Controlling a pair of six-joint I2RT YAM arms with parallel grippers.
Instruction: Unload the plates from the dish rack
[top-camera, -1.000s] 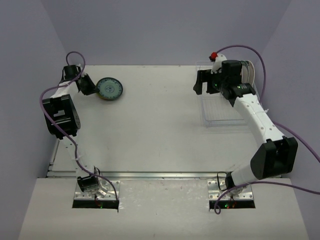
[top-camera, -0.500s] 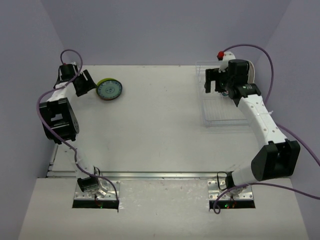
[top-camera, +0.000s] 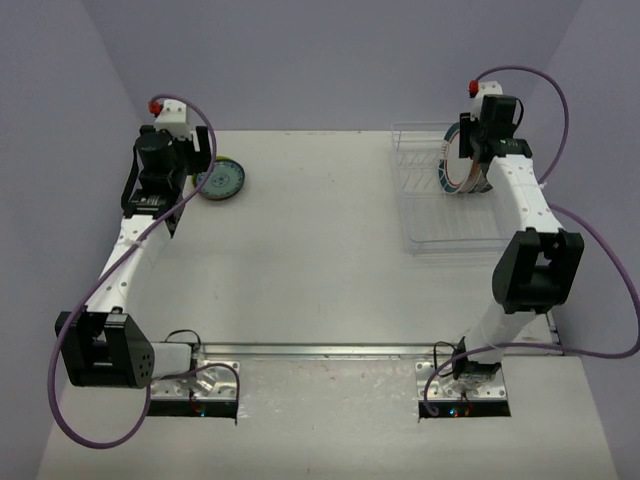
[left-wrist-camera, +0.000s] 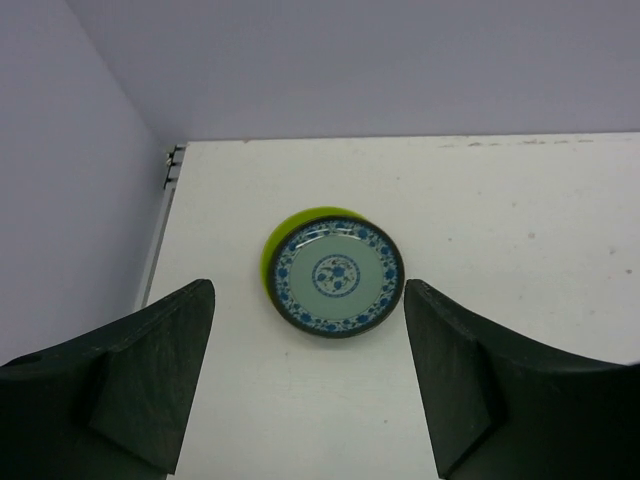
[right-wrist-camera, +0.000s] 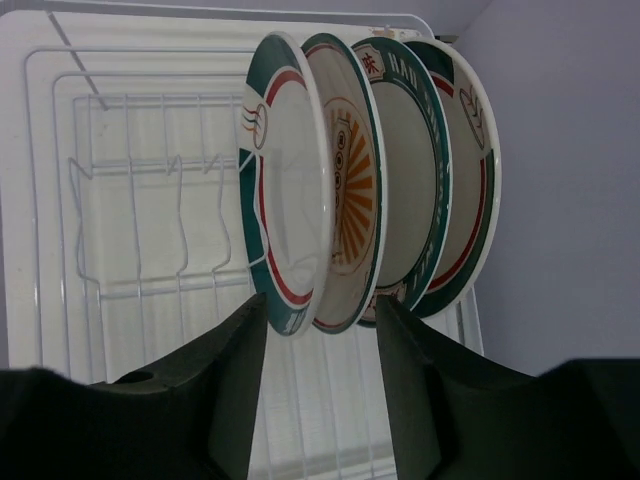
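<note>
A teal-patterned plate (left-wrist-camera: 338, 277) lies flat on a green plate (left-wrist-camera: 290, 226) on the table at the far left; the stack also shows in the top view (top-camera: 220, 180). My left gripper (left-wrist-camera: 310, 385) is open and empty, well above this stack (top-camera: 196, 172). Several large white plates with dark green and red rims (right-wrist-camera: 285, 200), one with an orange sunburst (right-wrist-camera: 352, 175), stand upright in the wire dish rack (right-wrist-camera: 150, 200) at the far right (top-camera: 430, 215). My right gripper (right-wrist-camera: 322, 375) is closing, its fingers either side of the lower rims of the nearest two plates (top-camera: 468, 160).
The rack's left slots (right-wrist-camera: 180, 240) hold nothing. The table's left edge (left-wrist-camera: 165, 225) and the purple back wall lie close behind the small plate stack. The right wall stands just beyond the rack.
</note>
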